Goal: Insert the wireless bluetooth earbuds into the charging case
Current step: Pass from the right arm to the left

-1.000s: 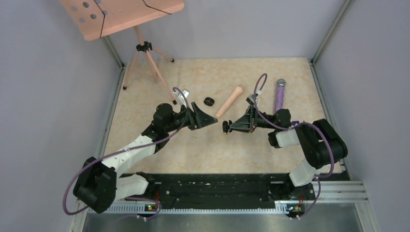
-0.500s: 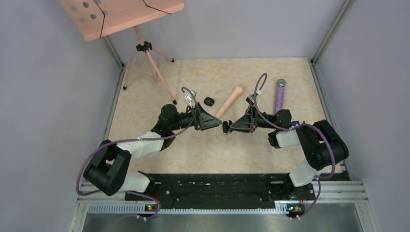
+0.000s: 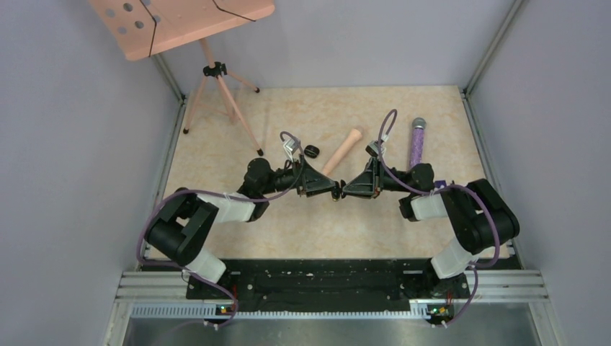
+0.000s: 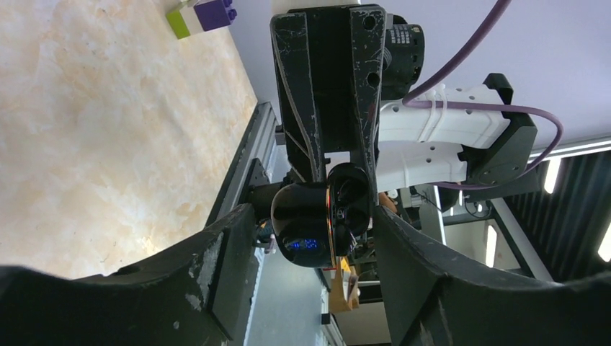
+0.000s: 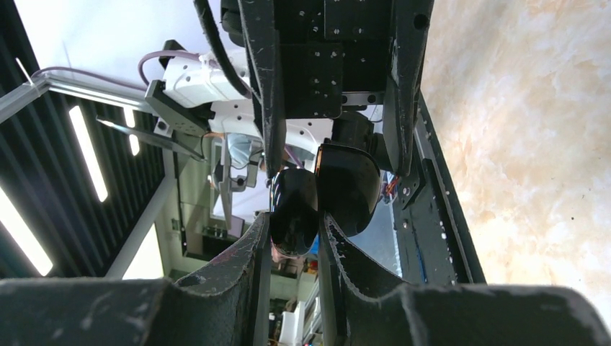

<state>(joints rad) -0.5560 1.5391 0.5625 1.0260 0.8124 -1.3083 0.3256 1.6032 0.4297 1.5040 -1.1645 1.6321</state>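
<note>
Between left claw and right claw, one charging case

Pale lilac walls on three sides, beige marbled tabletop, pink perforated board atop a pink tripod in the far left corner, aluminium rail along the near edge, bright strip lights overhead

R gripper holds case, prob. open.

One charging case, one black lump, one cube.
</note>
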